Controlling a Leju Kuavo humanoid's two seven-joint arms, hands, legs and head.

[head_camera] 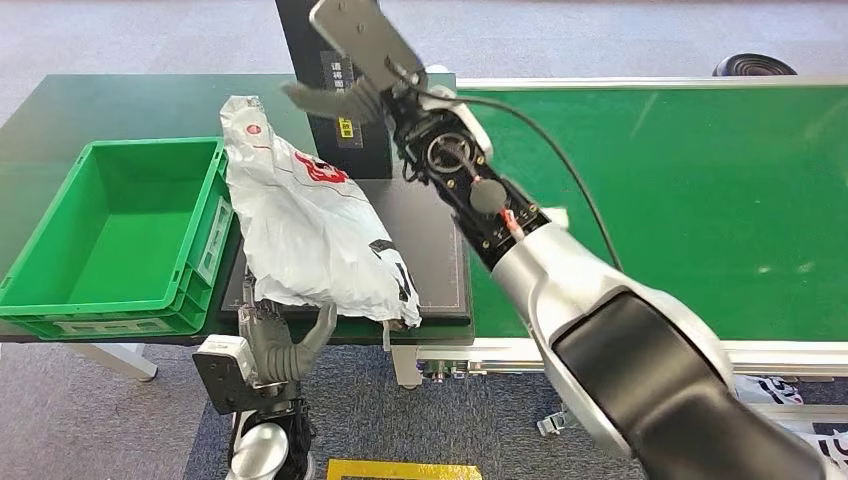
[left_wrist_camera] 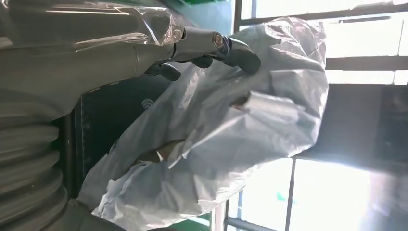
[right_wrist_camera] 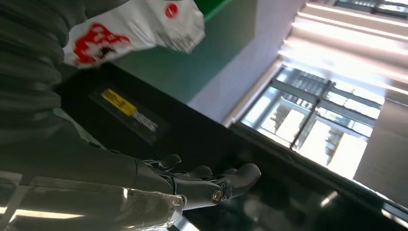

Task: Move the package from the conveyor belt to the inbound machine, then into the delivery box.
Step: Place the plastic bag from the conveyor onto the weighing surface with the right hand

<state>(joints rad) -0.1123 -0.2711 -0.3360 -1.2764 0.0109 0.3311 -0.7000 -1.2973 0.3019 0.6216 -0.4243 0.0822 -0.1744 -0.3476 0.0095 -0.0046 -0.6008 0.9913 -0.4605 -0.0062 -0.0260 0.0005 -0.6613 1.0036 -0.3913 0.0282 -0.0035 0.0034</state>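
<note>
Package (head_camera: pixel 310 235) resting on inbound machine (head_camera: pixel 430 250), left hand (head_camera: pixel 285 345) open at its near edge; right hand (head_camera: pixel 350 95) hovering empty, fingers apart.

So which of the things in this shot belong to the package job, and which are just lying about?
Part of the job:
white package, with the open left hand at its near edge
black inbound machine, under the package
green conveyor belt
green box
right hand, raised, holding nothing

Lying about:
yellow floor marking
dark round object beyond the belt
</note>
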